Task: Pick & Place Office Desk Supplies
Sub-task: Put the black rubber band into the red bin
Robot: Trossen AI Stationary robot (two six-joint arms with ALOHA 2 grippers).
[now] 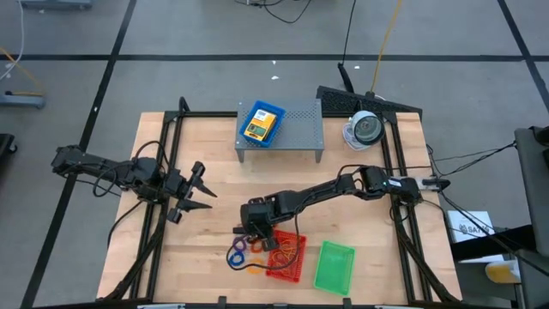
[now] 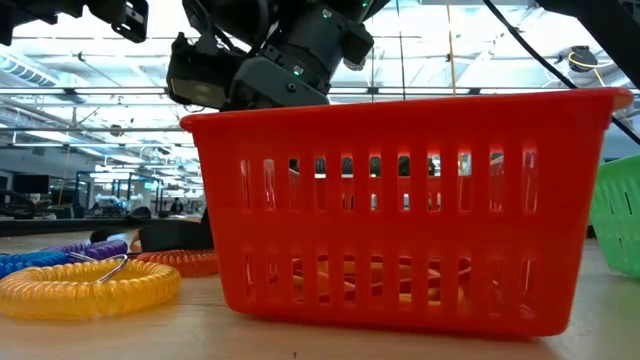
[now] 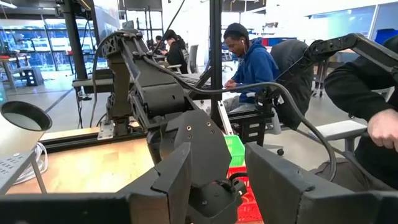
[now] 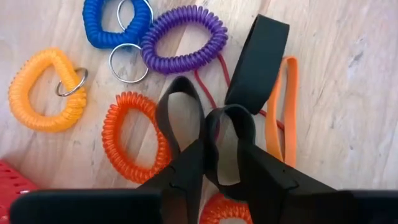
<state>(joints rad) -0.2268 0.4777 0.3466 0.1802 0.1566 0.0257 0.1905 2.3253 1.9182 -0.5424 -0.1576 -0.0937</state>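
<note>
My right gripper (image 1: 256, 233) hangs over a heap of supplies on the table, left of the red mesh tray (image 1: 287, 257), and is closing on a wide black band (image 4: 258, 59). Around it lie blue (image 4: 115, 25), purple (image 4: 183, 37), yellow (image 4: 43, 93) and orange (image 4: 134, 140) coil rings, a flat orange band (image 4: 280, 112) and a thin red rubber band (image 4: 208, 87). The green tray (image 1: 334, 266) rests on the table right of the red one. A blue tray with a crayon box (image 1: 262, 123) sits on the grey shelf. My left gripper (image 1: 204, 189) waits open at the table's left. My right gripper is closing on a looped fold of the black band (image 4: 229, 124) between its two fingers (image 4: 186, 168), coming from above and pointing down. The band's other loop (image 4: 180, 109) and its flat end spread out past the fingertips over the rings; whether they rest on the table, I cannot tell.
The grey perforated shelf (image 1: 292, 129) stands at the far middle, with a round white-and-grey device (image 1: 364, 129) to its right. The red tray (image 2: 400, 210) holds some orange and yellow things. Black frame rails run along both table sides. People sit beyond the table.
</note>
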